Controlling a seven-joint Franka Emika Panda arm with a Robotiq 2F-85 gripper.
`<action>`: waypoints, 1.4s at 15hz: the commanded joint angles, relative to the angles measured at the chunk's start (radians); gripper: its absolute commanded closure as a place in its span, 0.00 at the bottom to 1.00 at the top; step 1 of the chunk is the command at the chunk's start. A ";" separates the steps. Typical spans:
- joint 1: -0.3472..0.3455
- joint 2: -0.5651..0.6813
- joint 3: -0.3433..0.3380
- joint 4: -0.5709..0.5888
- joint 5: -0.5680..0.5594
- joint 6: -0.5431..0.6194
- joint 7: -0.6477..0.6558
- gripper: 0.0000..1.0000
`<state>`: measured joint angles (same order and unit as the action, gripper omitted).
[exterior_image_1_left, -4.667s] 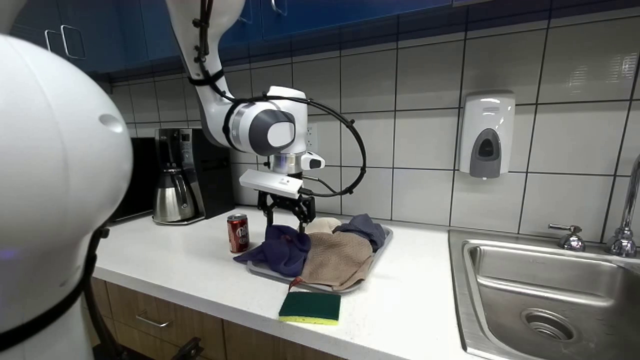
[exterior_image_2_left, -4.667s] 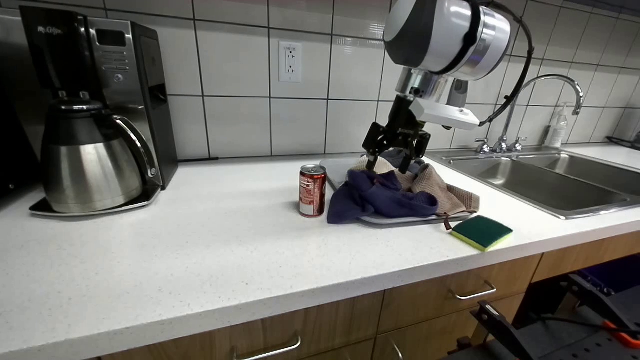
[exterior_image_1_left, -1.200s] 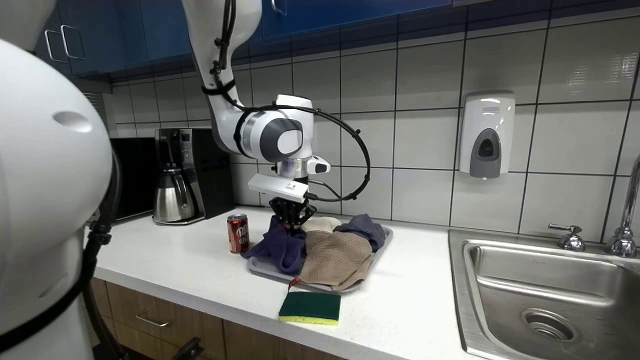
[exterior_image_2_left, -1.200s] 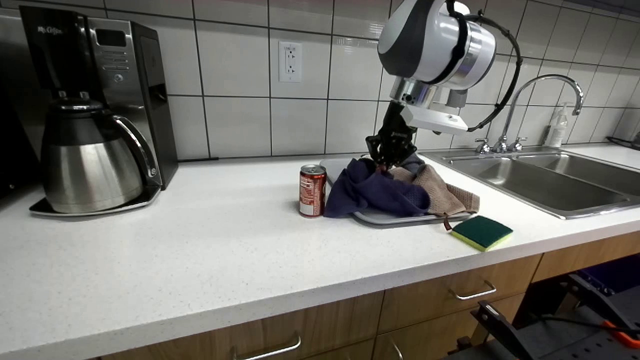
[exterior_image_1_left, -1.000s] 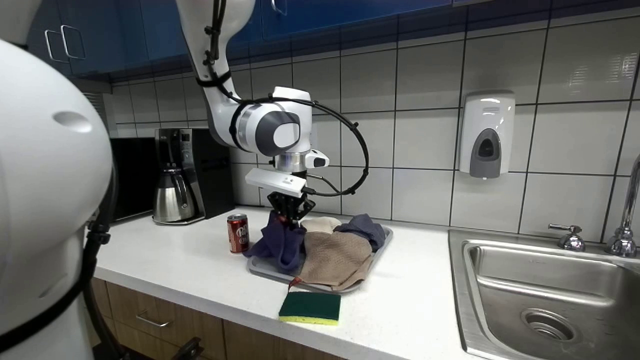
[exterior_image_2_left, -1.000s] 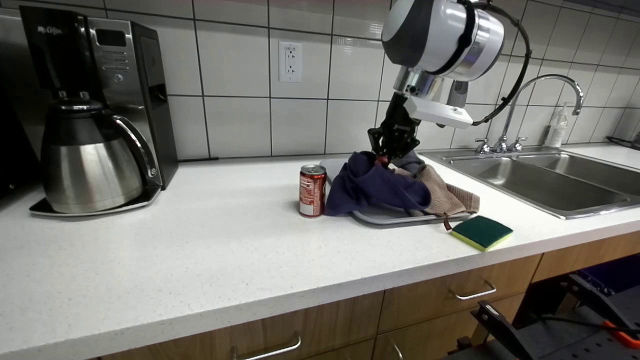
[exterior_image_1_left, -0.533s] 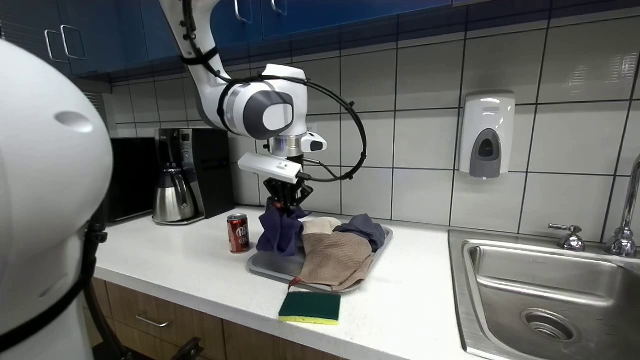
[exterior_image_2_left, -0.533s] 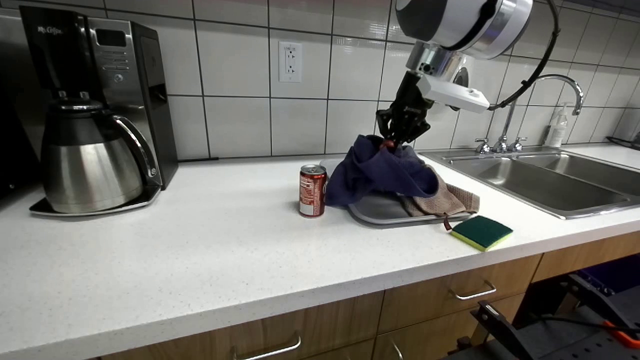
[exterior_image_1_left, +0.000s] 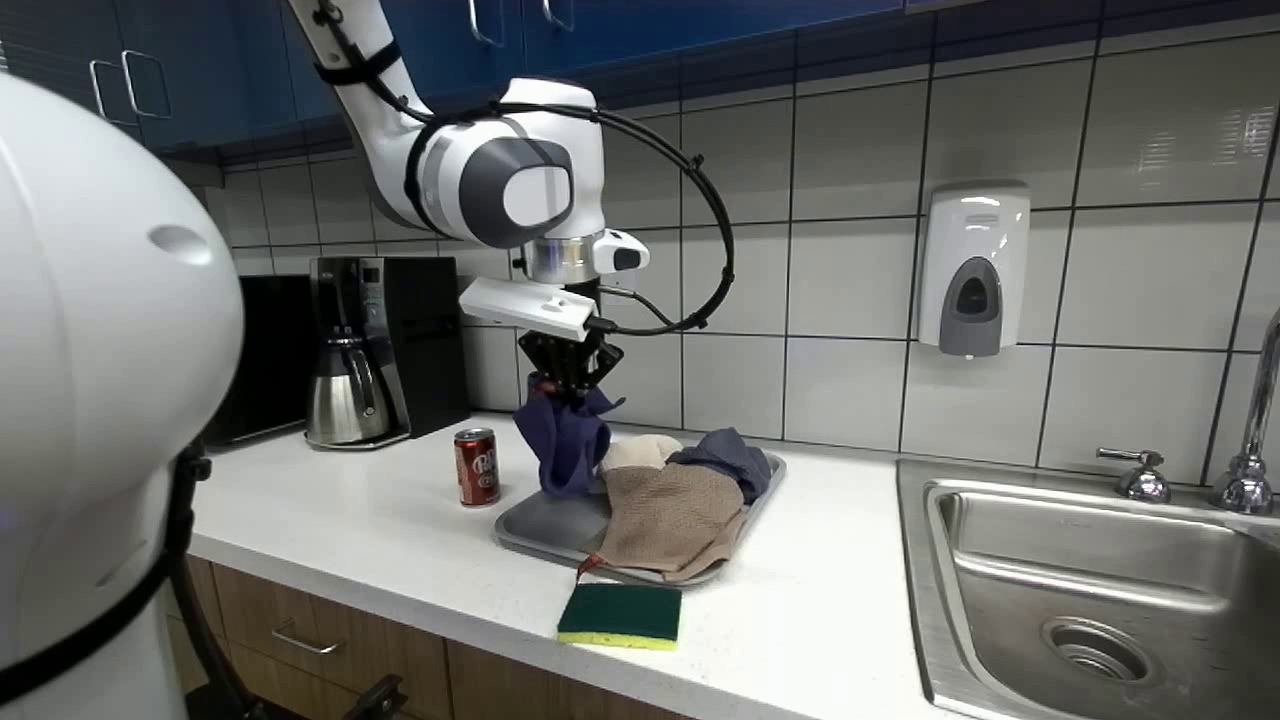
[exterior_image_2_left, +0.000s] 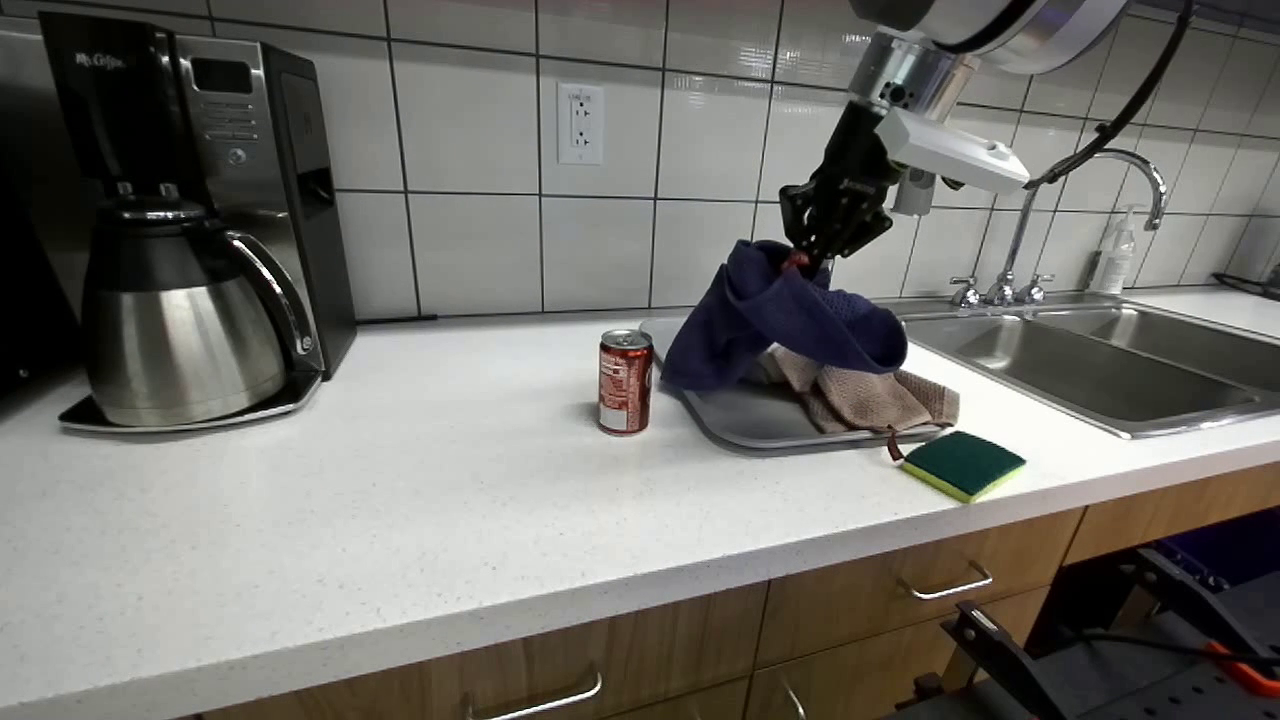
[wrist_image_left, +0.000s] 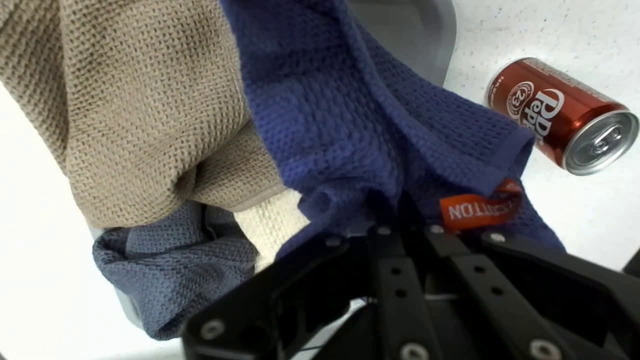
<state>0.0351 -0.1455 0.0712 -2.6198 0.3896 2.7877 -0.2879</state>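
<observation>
My gripper (wrist_image_left: 398, 202) is shut on a bunched part of the purple-blue cloth (wrist_image_left: 325, 130), with its fingertips sunk in the folds. An orange-red label (wrist_image_left: 470, 211) sticks out beside the fingers. In both exterior views the cloth (exterior_image_1_left: 565, 450) hangs from the gripper (exterior_image_2_left: 812, 262) over the left part of the grey tray (exterior_image_2_left: 745, 415). Whether its lowest edge touches the tray I cannot tell. On the tray lie a brown cloth (exterior_image_1_left: 672, 515), a cream cloth (exterior_image_1_left: 640, 452) and a slate-blue cloth (exterior_image_1_left: 727, 460).
A red soda can (exterior_image_2_left: 625, 382) stands upright just beside the tray. In front of the tray lies a green and yellow sponge (exterior_image_1_left: 620, 612). A coffee maker (exterior_image_2_left: 200, 200) with its steel carafe stands at the far left, and a metal sink (exterior_image_1_left: 1080, 590) lies to the right.
Over the last second my gripper has risen with the purple-blue cloth, lifting it off the tray's left part and baring the grey surface. Several seconds ago the jaws stood open above it.
</observation>
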 joint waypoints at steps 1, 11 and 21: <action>0.043 -0.114 -0.041 -0.063 -0.024 -0.024 0.003 0.98; 0.082 -0.242 -0.029 -0.108 -0.153 -0.026 0.138 0.98; 0.093 -0.251 0.132 -0.074 -0.301 -0.009 0.400 0.98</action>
<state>0.1342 -0.3712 0.1457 -2.7026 0.1422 2.7877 0.0155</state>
